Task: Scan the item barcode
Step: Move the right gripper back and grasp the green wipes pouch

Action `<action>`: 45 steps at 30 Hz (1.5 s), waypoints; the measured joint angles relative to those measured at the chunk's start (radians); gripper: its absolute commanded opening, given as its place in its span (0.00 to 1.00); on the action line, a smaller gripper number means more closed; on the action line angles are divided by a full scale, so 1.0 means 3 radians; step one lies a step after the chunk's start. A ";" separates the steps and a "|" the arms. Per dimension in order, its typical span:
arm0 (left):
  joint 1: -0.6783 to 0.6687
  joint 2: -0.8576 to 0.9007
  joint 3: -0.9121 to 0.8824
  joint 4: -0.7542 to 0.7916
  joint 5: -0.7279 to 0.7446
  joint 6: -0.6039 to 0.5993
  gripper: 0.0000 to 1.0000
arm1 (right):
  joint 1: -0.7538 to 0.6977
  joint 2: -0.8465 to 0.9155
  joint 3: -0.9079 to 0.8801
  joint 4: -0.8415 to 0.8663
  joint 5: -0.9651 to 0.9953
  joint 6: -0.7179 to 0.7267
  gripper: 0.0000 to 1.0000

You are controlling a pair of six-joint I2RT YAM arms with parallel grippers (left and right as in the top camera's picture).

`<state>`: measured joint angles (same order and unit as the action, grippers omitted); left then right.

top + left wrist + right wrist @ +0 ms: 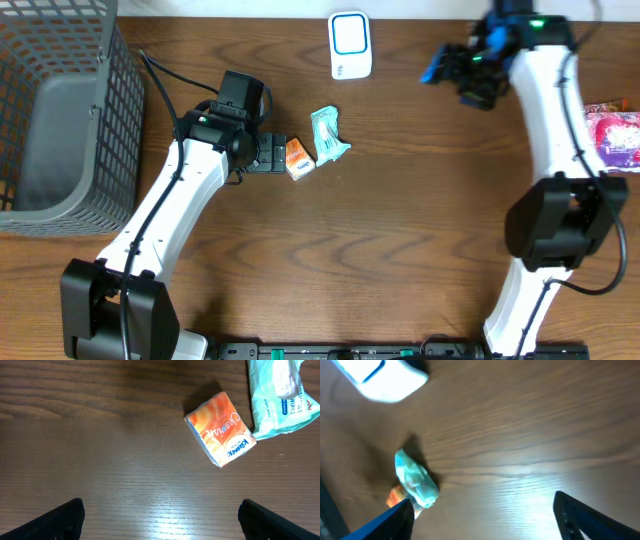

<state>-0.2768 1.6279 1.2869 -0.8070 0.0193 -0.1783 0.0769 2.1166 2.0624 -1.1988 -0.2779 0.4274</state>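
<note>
Overhead and wrist views of a dark brown wood-grain table [400, 250] with two white arms. The left gripper [272, 155] [160, 522] hangs well above the table left of centre, its two dark fingers [62, 520] spread wide with only bare wood between them; it holds nothing. Just ahead of its tips lies the small orange and white Kleenex tissue pack [299, 158] [221, 429], flat on the table and turned at an angle, outside the span of the fingers. Touching the far corner of the tissue pack is a crumpled teal plastic wipes packet [328, 135] [277, 397] [416, 480]. The white, rounded-rectangular scanner [350, 45] with a blue-bordered face stands at the far edge of the table, near the centre and apart from both packs; in the right wrist view it appears only as a blurred white shape [382, 380]. The right gripper [435, 68] [485, 517], with blue fingers [387, 520], hangs to the right of the scanner, pointing towards it, jaws well apart and empty. A grey plastic basket [110, 110] occupies the far left corner. Red and pink snack packets [615, 135] lie at the right edge.
</note>
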 measured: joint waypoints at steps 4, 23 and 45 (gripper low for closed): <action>0.0000 0.0000 0.0000 -0.0001 0.0000 0.0000 0.98 | 0.0356 0.0000 -0.0106 0.0193 0.0127 -0.0046 0.91; 0.0000 0.0000 0.0000 0.0000 0.0000 0.0000 0.98 | 0.1242 0.0017 -0.1233 0.1831 0.0237 0.0304 0.79; 0.0000 0.0000 0.0000 -0.0001 0.0000 0.0000 0.98 | 0.1242 0.0017 -0.1780 0.2441 0.0216 0.0266 0.62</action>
<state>-0.2768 1.6279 1.2869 -0.8074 0.0193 -0.1783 0.4496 2.1216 1.5284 -0.4664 -0.2131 0.5072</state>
